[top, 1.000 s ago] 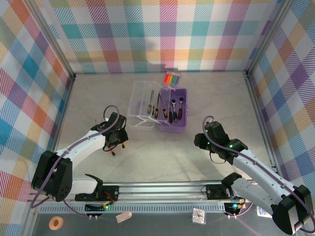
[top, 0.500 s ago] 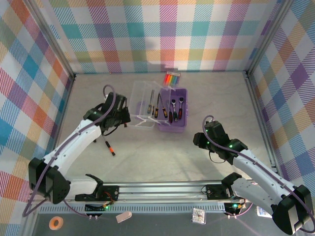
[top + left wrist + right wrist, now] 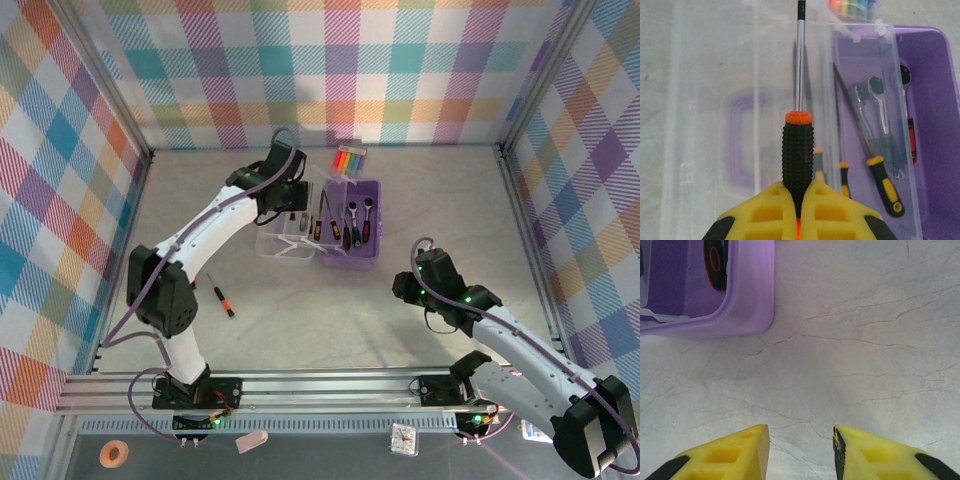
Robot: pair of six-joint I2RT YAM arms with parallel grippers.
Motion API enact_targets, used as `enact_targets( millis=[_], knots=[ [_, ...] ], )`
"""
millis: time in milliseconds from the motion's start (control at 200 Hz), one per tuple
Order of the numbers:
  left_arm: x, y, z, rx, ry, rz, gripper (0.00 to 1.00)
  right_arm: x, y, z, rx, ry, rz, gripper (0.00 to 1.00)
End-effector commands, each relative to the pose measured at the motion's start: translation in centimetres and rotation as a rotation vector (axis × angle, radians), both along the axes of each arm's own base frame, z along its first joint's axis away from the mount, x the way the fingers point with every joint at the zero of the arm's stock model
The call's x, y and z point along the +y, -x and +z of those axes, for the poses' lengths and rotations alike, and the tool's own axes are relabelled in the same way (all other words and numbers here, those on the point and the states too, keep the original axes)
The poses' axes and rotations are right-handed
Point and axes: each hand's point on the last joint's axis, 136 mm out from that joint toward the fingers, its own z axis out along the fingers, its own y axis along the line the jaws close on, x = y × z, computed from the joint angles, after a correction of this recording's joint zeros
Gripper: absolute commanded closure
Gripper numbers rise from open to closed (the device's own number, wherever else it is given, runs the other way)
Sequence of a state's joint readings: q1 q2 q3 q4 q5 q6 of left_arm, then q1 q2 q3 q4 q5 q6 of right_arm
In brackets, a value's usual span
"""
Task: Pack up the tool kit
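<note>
Left wrist view: left claw (image 3: pixel 799 192) shut tight on a black-handled screwdriver (image 3: pixel 798 150). The shaft points out over the clear lid (image 3: pixel 705 100) of the tool kit (image 3: pixel 940 90), which lies open with the purple base beside the lid. Right wrist view: right claw (image 3: pixel 801 440) partly open, empty, over bare bench (image 3: pixel 865 340) near the kit's near corner. Top view: spare screwdriver (image 3: pixel 222 298) on bench, well apart from the kit on its lid side.
</note>
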State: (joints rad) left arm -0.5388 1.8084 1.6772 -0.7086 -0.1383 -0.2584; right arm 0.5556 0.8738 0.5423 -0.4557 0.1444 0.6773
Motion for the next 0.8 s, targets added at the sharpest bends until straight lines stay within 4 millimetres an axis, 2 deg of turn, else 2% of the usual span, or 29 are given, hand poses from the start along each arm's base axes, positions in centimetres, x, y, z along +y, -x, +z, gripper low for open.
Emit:
enact_targets(
  millis=[0, 120, 335, 495, 620, 685, 795],
  knots=[
    [-0.9, -0.3, -0.8, 0.032, -0.037, -0.058, 0.94, 0.1, -0.2, 0.4, -0.019, -0.021, -0.005, 0.60],
    [-1.1, -1.0, -2.0, 0.064, -0.076, -0.059, 0.94, 0.1, -0.2, 0.4, -0.019, -0.018, -0.002, 0.60],
    [-0.5, -1.2, -3.8, 0.105, -0.132, -0.039, 0.93, 0.1, -0.2, 0.5, -0.021, -0.014, -0.002, 0.60],
    [0.1, -1.2, -4.4, 0.124, -0.180, -0.031, 0.87, 0.1, -0.3, 0.8, -0.022, -0.014, -0.001, 0.60],
    [0.2, -1.1, -3.5, 0.109, -0.173, -0.033, 0.78, 0.1, -0.3, 1.0, -0.026, -0.017, -0.003, 0.59],
    [0.2, -1.1, -2.2, 0.087, -0.161, -0.034, 0.73, 0.2, -0.3, 1.1, -0.024, -0.024, 0.000, 0.59],
    [0.8, -1.1, 0.3, 0.032, -0.162, -0.023, 0.58, 1.0, 0.0, 1.4, -0.012, -0.060, 0.028, 0.59]
  ],
)
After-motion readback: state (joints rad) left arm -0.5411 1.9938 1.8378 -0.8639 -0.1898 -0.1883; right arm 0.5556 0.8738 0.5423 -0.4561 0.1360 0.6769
